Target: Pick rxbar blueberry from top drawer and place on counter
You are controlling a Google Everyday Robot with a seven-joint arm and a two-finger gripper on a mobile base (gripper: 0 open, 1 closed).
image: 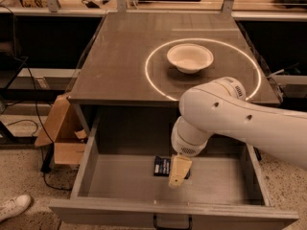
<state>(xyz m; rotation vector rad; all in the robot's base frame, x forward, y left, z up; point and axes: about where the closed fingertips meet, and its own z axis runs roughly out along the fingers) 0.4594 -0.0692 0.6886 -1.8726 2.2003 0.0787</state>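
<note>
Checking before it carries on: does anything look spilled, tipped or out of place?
Nothing stands out. The rxbar blueberry lies flat in the open top drawer, the gripper just over it; the white bowl sits upright on the counter.
</note>
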